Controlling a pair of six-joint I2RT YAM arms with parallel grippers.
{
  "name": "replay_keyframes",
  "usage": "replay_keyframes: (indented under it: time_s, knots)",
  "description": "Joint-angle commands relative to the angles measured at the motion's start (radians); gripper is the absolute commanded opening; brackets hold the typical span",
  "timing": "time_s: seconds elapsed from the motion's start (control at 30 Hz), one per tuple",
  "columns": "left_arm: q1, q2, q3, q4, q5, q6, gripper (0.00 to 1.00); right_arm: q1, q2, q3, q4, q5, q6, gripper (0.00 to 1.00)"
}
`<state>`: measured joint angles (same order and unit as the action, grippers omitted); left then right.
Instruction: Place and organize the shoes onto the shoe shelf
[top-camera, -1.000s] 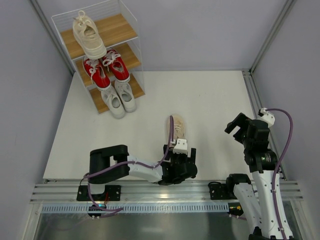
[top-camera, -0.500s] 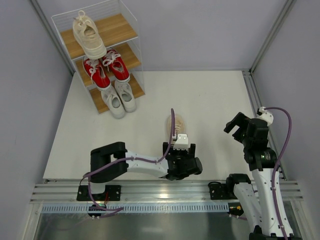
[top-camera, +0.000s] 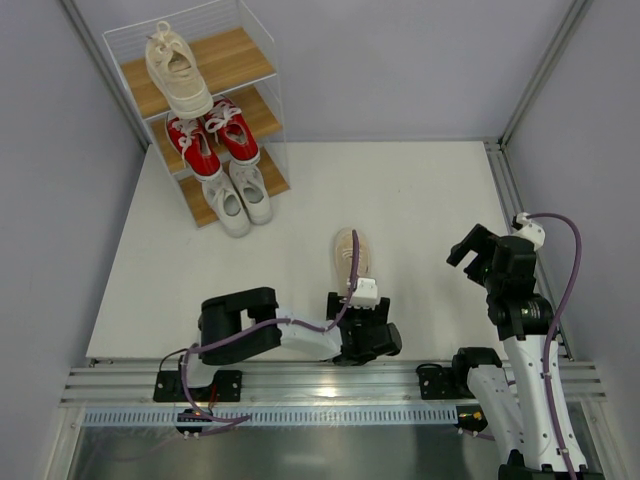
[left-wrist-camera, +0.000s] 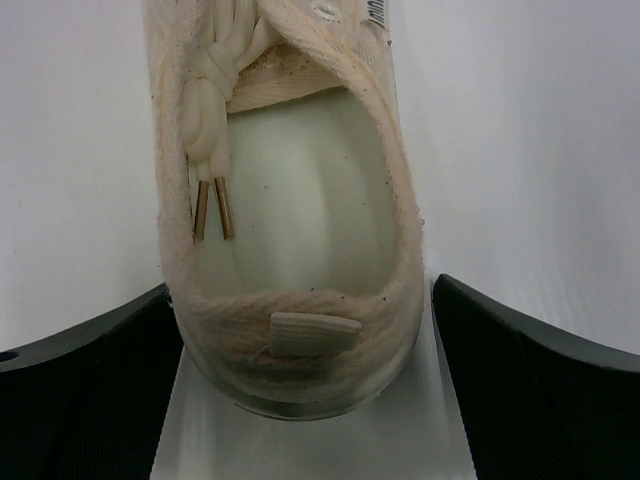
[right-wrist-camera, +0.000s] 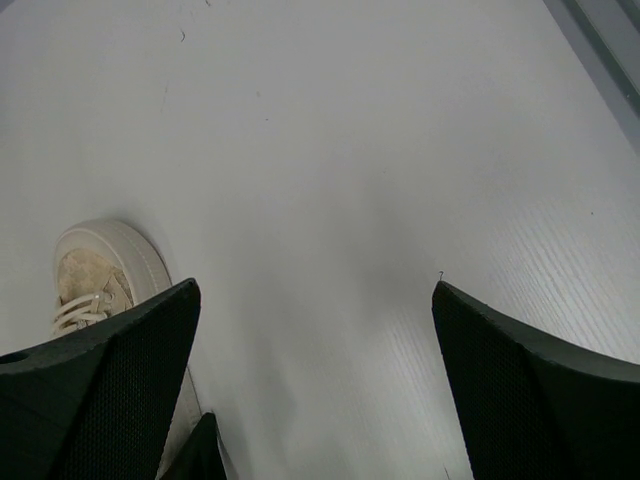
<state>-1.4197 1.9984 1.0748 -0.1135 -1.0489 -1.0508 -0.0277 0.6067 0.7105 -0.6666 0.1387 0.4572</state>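
Note:
One cream-beige shoe (top-camera: 350, 255) lies on the white table, toe pointing away from the arms. My left gripper (top-camera: 358, 300) is open, with its jaws on either side of the shoe's heel (left-wrist-camera: 300, 340); the left jaw is against the shoe and the right jaw stands a little apart. My right gripper (top-camera: 480, 250) is open and empty above the table at the right; its wrist view shows the same shoe's toe (right-wrist-camera: 100, 270). The shoe shelf (top-camera: 240, 55) stands at the back left, with the other cream-beige shoe (top-camera: 178, 70) on top, the red pair (top-camera: 210, 140) in the middle and the white pair (top-camera: 238, 195) at the bottom.
Grey walls and metal frame posts (top-camera: 545, 70) close in the table at the back and sides. A metal rail (top-camera: 330, 385) runs along the near edge by the arm bases. The right half of the shelf's top board is bare.
The left arm's elbow has swung to the right while its gripper stays at the shoe's heel. The shoe and the right arm have barely moved.

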Motion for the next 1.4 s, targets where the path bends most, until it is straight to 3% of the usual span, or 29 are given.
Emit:
replay_keyframes:
  time_s: [0.0, 0.1, 0.17, 0.2, 0.23, 0.3, 0.33, 0.37, 0.47, 0.63, 0.77, 0.97, 1.37]
  knots:
    - [0.007, 0.072, 0.005, 0.109, 0.033, 0.047, 1.0, 0.0, 0.001, 0.029, 0.018, -0.005, -0.011, 0.97]
    - [0.019, 0.1, 0.007, 0.169, 0.047, 0.072, 0.99, 0.0, 0.004, 0.038, 0.013, -0.004, -0.012, 0.97]
    - [0.03, 0.111, 0.011, 0.178, 0.059, 0.074, 0.83, 0.002, 0.005, 0.044, 0.013, -0.004, -0.014, 0.97]
    - [0.031, 0.12, 0.011, 0.182, 0.064, 0.08, 0.74, 0.0, 0.005, 0.046, 0.012, -0.004, -0.014, 0.97]
    - [0.034, 0.123, 0.011, 0.186, 0.069, 0.083, 0.5, 0.0, 0.005, 0.049, 0.01, -0.007, -0.015, 0.97]
    - [0.038, 0.131, 0.013, 0.181, 0.067, 0.083, 0.28, 0.0, 0.005, 0.049, 0.013, -0.008, -0.015, 0.97]
    - [0.041, 0.134, 0.016, 0.173, 0.063, 0.081, 0.07, 0.0, 0.007, 0.049, 0.015, -0.01, -0.015, 0.98]
    - [0.041, 0.135, 0.025, 0.163, 0.059, 0.078, 0.0, 0.0, 0.005, 0.047, 0.015, -0.013, -0.014, 0.97]
    - [0.044, 0.126, 0.069, 0.079, 0.046, 0.075, 0.0, 0.0, 0.002, 0.046, 0.015, -0.017, -0.014, 0.97]
    - [0.042, 0.062, 0.232, -0.24, -0.006, 0.069, 0.0, 0.0, -0.016, 0.041, 0.018, -0.013, -0.018, 0.97]
    - [0.053, -0.025, 0.338, -0.343, -0.007, 0.139, 0.01, 0.0, -0.022, 0.038, 0.018, -0.022, -0.014, 0.97]
    - [0.087, -0.136, 0.41, -0.38, -0.045, 0.235, 0.0, 0.0, -0.042, 0.04, 0.016, -0.021, -0.017, 0.97]
    - [0.163, -0.245, 0.678, -0.402, -0.097, 0.586, 0.0, 0.0, -0.071, 0.047, 0.002, -0.021, -0.014, 0.97]
